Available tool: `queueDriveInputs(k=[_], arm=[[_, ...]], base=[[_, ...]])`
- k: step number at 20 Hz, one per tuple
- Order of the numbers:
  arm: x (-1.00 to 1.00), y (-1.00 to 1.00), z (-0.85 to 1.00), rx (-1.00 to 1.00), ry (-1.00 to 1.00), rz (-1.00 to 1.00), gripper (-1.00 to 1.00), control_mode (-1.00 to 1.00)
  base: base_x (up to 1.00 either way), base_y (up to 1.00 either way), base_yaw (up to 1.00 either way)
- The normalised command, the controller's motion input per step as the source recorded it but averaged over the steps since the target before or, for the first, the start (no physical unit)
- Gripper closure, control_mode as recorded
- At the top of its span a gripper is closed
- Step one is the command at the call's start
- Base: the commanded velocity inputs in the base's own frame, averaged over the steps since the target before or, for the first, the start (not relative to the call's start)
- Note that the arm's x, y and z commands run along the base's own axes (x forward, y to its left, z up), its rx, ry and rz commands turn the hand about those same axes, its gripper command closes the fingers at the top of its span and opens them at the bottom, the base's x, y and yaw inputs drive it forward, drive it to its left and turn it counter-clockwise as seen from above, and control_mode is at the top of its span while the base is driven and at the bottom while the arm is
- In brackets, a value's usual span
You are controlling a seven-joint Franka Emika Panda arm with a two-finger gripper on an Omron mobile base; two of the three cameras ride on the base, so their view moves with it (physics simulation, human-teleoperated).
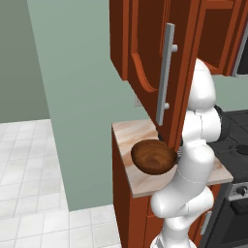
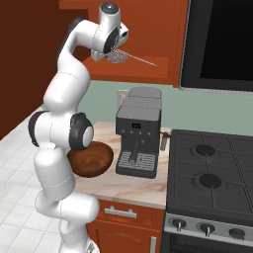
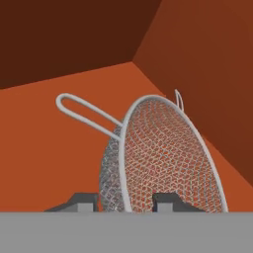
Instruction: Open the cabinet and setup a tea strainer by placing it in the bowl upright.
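white arm reaching high, claw [image 3: 123, 201] with jaws close about the tea strainer [image 3: 163, 158] rim

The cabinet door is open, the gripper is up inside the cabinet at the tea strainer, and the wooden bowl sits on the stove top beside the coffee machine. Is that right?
Not quite. The bowl sits on the marble counter, left of the coffee machine, not on the stove; the right base view shows it. The rest holds: the cabinet door is open and the gripper is at the tea strainer inside.

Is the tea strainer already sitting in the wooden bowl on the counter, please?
No, the tea strainer is up inside the cabinet between the gripper's fingertips, while the bowl on the counter holds nothing.
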Motion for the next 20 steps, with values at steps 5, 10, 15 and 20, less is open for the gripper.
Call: queueDriveInputs(k=[5,10,15,20], arm=[[0.02,0.0,0.0,0.0,0.0,0.05,1.0,-1.0],[0.01,0.0,-0.01,0.0,0.0,0.01,1.0,-1.0],[0.0,0.0,-0.03,0.05,-0.08,0.0,1.0,-1.0],[-0.06,-0.03,0.0,0.19,-0.18,-0.01,1.0,-1.0]], base=[[0.0,0.0,0.0],[0.0,0.0,0.0],[0.0,0.0,0.0],[0.0,0.0,0.0]])
